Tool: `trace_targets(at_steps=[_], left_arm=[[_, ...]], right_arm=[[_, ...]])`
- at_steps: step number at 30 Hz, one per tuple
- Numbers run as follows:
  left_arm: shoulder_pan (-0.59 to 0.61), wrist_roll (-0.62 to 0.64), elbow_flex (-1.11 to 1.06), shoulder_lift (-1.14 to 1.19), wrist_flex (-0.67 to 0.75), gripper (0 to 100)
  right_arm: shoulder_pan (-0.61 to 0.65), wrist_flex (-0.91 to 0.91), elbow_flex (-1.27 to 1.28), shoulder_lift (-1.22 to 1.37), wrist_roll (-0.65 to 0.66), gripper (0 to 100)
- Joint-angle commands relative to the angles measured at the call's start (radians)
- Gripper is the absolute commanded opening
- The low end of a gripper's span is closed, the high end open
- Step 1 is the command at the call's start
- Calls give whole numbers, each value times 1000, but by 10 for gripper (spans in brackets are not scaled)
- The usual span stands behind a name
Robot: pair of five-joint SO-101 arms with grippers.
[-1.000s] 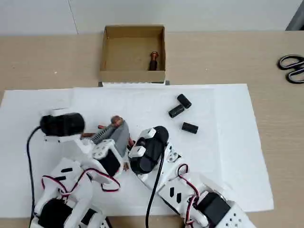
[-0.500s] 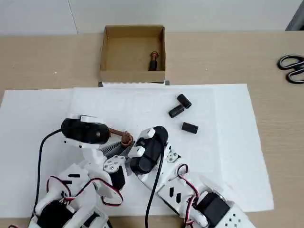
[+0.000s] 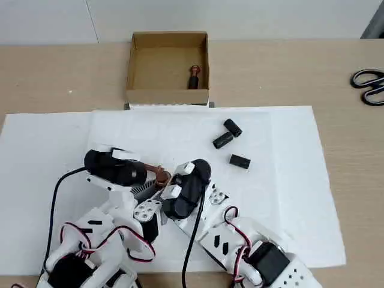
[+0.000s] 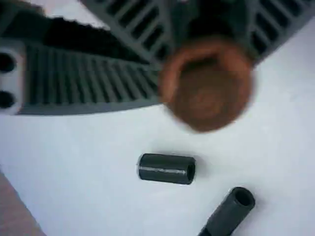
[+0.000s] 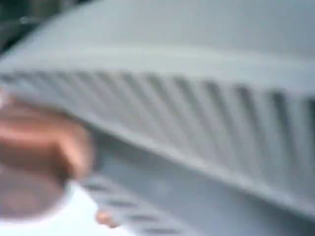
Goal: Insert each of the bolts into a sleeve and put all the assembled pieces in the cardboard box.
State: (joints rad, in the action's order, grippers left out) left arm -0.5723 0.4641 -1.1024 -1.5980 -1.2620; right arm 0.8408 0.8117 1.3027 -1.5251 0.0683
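L arm: a copper bolt (image 3: 157, 174) is held in the left gripper (image 3: 151, 185), jaws closed on it, low over the white paper (image 3: 54, 150) and near the front centre of the table (image 3: 60, 72). In the left wrist view the bolt's round head (image 4: 206, 91) is seen end-on between the ribbed grey fingers (image 4: 88, 73). Past it, 2 sleeves are seen lying on the paper; which of the 3 they are can't be told.

R arm: the right gripper (image 3: 171, 192) is placed just beside the left one, next to the bolt. Its open/closed state can't be told. In the right wrist view a ribbed grey surface is seen up close, w/ a blurred copper shape (image 5: 39, 147) at one edge.

3 loose black sleeves are laid on the paper, to the right of both grippers and of the box:
- The upper sleeve (image 3: 232, 127) and middle sleeve (image 3: 222, 140) are just beside each other.
- The lower sleeve (image 3: 239, 161) is set a bit apart, nearer the arms.

The cardboard box (image 3: 137, 66) is placed at the far edge of the paper. 1 assembled piece (image 3: 194, 77) is seen inside, near its right wall.

Scissors (image 3: 369, 86) are left at the table's far right, well apart from the rest.
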Motion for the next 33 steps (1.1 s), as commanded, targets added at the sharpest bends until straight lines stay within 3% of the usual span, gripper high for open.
trace_targets(at_steps=[1,4,13,21,24,27,33], left_arm=[[0,-9,-5,8,-28,200],[26,-9,-5,9,-28,240],[35,-5,96,9,-28,240],[199,-31,157,8,-20,239],[250,-31,157,6,-20,179],[282,-57,151,8,-20,17],[397,-155,61,6,38,7]], right_arm=[[-24,-51,-75,-13,9,4],[-24,-50,-72,-13,9,4],[-24,-50,-44,-13,8,4],[-31,-50,-17,-13,8,4],[-73,-50,-17,-13,6,4],[-140,-50,-17,-13,11,4],[-269,-48,-15,-5,6,4]])
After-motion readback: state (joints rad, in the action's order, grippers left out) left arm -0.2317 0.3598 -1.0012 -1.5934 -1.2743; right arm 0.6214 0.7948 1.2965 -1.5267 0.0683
